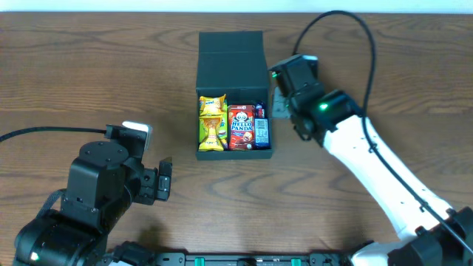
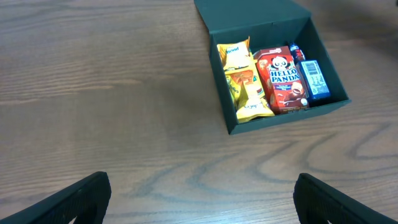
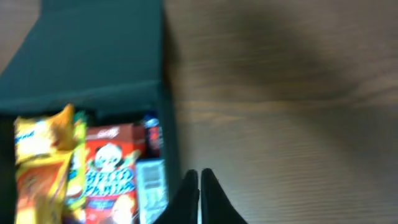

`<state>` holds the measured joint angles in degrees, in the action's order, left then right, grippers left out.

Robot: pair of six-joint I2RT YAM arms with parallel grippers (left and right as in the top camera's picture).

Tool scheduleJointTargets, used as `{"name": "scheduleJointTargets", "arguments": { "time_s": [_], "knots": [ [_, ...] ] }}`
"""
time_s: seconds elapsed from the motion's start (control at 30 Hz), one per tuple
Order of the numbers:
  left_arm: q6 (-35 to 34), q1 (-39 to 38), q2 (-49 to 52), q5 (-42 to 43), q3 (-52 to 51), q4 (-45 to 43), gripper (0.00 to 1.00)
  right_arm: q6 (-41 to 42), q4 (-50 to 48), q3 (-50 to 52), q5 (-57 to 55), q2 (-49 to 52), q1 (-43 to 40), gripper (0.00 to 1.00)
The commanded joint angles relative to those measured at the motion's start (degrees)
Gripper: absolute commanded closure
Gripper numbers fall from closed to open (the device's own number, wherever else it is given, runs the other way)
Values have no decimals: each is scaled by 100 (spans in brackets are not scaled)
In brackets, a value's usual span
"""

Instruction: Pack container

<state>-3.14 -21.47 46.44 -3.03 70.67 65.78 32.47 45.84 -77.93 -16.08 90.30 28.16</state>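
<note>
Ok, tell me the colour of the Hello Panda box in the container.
The small Hello Panda snack box is red, clearest in the left wrist view.

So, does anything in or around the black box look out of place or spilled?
Nothing stands out. The yellow packets, the Hello Panda box and the blue packet lie side by side inside the container, its lid flap open. The yellow packets overlap slightly, nothing more.

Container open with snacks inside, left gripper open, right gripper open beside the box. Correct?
One error: the right gripper is shut, not open. The right wrist view shows its fingers pressed together beside the container. The rest is right: the container is open with snacks inside, and the left gripper is open.
</note>
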Motion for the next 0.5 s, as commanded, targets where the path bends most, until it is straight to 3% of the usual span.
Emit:
{"name": "scheduleJointTargets", "arguments": {
  "time_s": [0.0, 0.47],
  "knots": [
    [-24, 9, 0, -57, -17, -4, 5, 13, 2, -70, 2, -17, -343, 98],
    [-26, 9, 0, -31, -17, -4, 5, -151, -348, -59, 927, 901, -1152, 99]
  ]
}}
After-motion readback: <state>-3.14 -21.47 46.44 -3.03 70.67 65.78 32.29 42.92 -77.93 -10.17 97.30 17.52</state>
